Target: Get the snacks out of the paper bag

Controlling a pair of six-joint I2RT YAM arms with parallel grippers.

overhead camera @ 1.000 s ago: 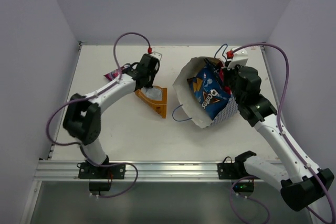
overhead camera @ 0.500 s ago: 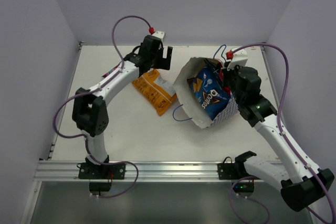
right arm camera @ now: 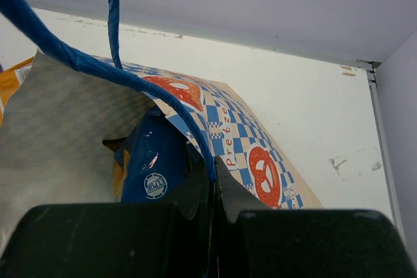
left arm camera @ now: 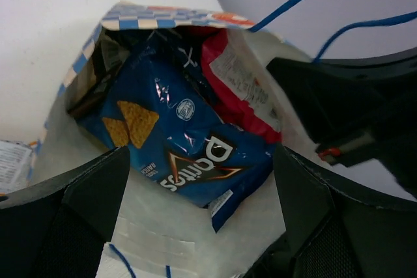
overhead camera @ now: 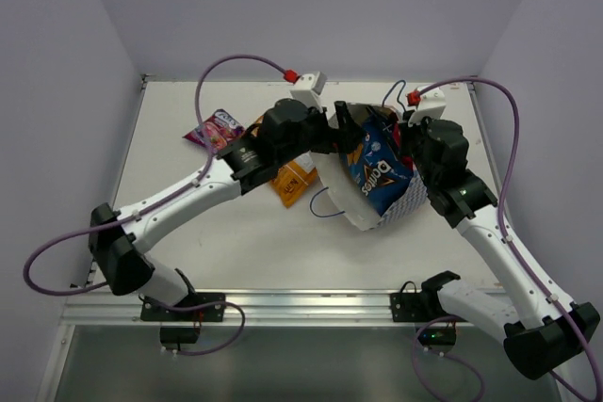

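Now, the paper bag [overhead camera: 332, 176] was seen tipped on its side on the table [overhead camera: 236, 242], its blue-and-white checked wall with red-orange pretzel emblems pinched at the rim by the fully closed right gripper [right arm camera: 212, 200]. The left gripper [left arm camera: 202, 167] was held wide apart at the bag's mouth, gripping nothing. Inside, 1 dark blue packet [left arm camera: 176, 141] was pressed against 1 red packet [left arm camera: 238, 92]. Outside, 1 orange packet [overhead camera: 294, 181] was left just beside the bag, 1 purple-pink packet [overhead camera: 215, 129] farther left.

Bright, even light is given from above; only soft shadows are cast. Small glare is seen on the dark blue packet [left arm camera: 189, 154]. At 7 o'clock, the fingers [left arm camera: 58, 226] are rendered dark.
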